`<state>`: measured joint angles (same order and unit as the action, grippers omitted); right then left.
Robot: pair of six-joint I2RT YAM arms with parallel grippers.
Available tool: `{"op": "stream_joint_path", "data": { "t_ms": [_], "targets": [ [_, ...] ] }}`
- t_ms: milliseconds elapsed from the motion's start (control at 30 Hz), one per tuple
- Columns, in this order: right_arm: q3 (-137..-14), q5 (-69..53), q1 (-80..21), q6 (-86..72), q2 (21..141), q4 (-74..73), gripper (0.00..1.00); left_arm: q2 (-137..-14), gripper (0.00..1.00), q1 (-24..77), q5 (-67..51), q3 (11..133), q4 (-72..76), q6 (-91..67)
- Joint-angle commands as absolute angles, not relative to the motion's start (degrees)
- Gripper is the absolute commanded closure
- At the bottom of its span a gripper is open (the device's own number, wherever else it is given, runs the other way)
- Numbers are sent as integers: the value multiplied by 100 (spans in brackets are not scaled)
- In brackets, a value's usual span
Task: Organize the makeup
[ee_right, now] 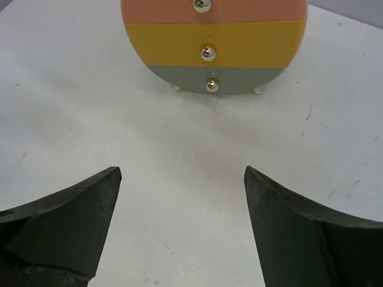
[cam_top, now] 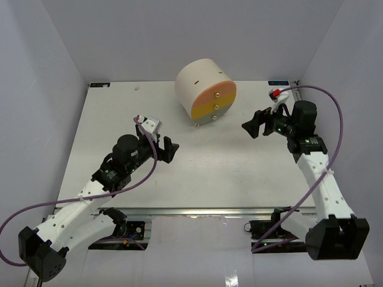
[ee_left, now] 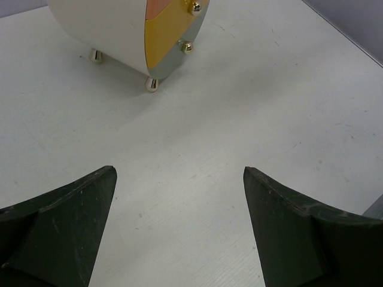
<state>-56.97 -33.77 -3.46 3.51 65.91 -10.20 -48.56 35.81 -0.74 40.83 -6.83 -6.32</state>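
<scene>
The left end effector [cam_top: 172, 149] and the right end effector [cam_top: 251, 122] both hang released and empty well above the worktop [cam_top: 215, 173]. Each is aimed at the cream drum [cam_top: 200, 78] at the far middle, likely so that either can reach its knobs [ee_right: 207, 53]. No makeup shows in any view, so its place, heading and long axis cannot be told; it is probably shut inside the drawers [ee_right: 173, 45], whose closed fronts face near and right.

The jaws stand wide apart above the white table [ee_left: 287, 89], the cream drum [ee_left: 114, 30] on gold feet [ee_left: 152, 85] ahead.
</scene>
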Motion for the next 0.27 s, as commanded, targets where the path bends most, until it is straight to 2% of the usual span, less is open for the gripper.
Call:
{"op": "stream_joint_path", "data": {
  "t_ms": [0, 233],
  "targets": [
    [-5324, -2666, -334, 729, 5540, -1821, 10, -4729, 2, 3560, -228, 3999, -510, -738],
    [-4711, -1827, -329, 897, 4309, -1765, 10, -4734, 2, 3560, -110, 3878, -457, -790]
  ]
}}
